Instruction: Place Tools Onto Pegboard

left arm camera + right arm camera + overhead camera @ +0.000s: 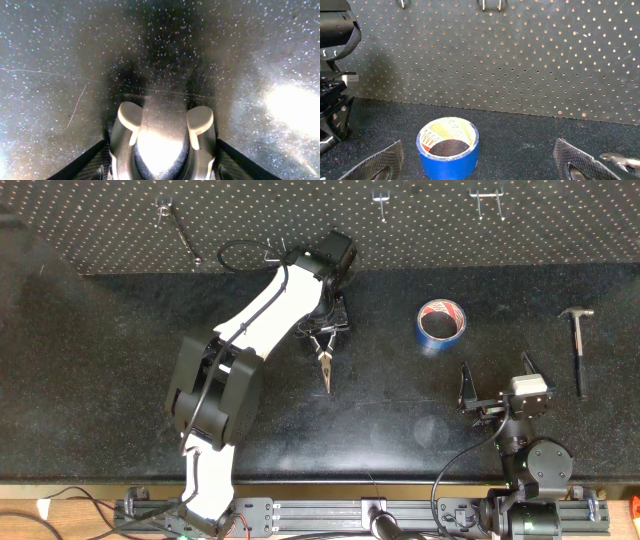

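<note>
Pliers (326, 370) lie with long axis square to pegboard (300, 220), nose pointing away.

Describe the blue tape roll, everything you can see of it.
The tape roll is wide, with a blue outer wall and a core printed red, white and yellow inside. It lies flat, hole up, on the black speckled table in front of the pegboard, between the pliers and the hammer. Only the table touches it; the open right gripper faces it, apart.
</note>
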Robot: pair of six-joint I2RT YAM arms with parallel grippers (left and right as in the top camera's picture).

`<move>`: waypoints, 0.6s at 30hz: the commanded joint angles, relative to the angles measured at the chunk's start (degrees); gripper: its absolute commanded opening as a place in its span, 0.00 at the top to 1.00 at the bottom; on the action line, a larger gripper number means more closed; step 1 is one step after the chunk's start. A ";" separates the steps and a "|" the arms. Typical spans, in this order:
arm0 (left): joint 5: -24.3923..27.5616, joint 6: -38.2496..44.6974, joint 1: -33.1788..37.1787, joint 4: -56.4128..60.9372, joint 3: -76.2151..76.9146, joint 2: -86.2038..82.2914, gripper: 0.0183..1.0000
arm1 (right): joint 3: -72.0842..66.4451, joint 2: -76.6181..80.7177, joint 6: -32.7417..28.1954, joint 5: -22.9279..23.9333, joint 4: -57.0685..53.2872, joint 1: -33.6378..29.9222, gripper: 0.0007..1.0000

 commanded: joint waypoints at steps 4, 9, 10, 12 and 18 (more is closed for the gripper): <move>0.37 -0.11 0.24 -0.22 0.72 1.42 0.36 | -0.26 -0.37 -0.61 -0.11 -0.17 0.35 0.02; 0.37 -0.11 0.24 -0.22 0.72 1.42 0.36 | -0.26 -0.37 -0.61 -0.11 -0.17 0.35 0.03; 0.37 -0.11 0.24 -0.22 0.72 1.42 0.37 | -0.26 -0.37 -0.61 -0.11 -0.17 0.35 0.02; 0.39 -0.11 0.24 -0.22 0.72 1.42 0.37 | -0.26 -0.37 -0.61 -0.11 -0.17 0.35 0.02; 0.37 -0.09 0.24 -0.22 0.72 1.42 0.43 | -0.26 -0.37 -0.61 -0.11 -0.17 0.35 0.02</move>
